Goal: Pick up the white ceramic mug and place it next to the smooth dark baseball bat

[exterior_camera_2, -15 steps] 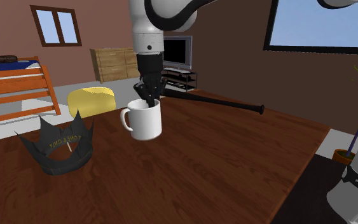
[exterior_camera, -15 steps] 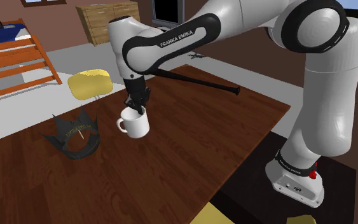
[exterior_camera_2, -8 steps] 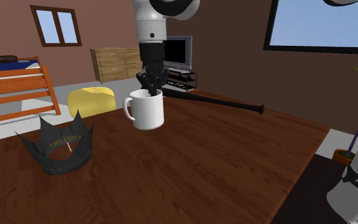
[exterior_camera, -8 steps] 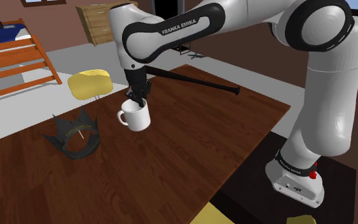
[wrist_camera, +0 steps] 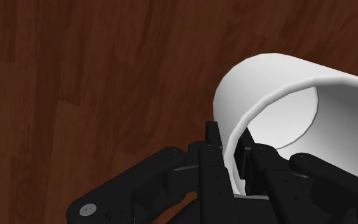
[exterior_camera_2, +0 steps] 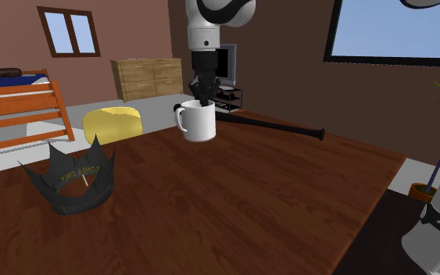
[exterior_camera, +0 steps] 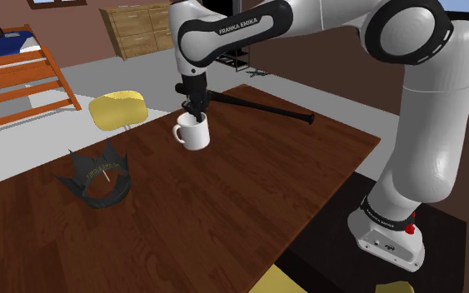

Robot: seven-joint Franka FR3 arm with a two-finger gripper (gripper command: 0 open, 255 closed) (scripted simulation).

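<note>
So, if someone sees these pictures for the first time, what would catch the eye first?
The white mug, clasped at its rim by the black tool, hangs over the brown wooden table near the shoulder view's middle. Just behind it the dark baseball bat lies near the table's far edge, and a dark crown sits toward that view's left.

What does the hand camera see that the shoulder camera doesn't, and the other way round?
Wrist view: up close, the gripper pinches the wall of the white mug, one finger inside, one outside. Shoulder view: the dark bat lying beyond the mug, a black crown, a yellow chair and the white arm. Both: the mug held by the gripper, with the brown wooden table below.
</note>
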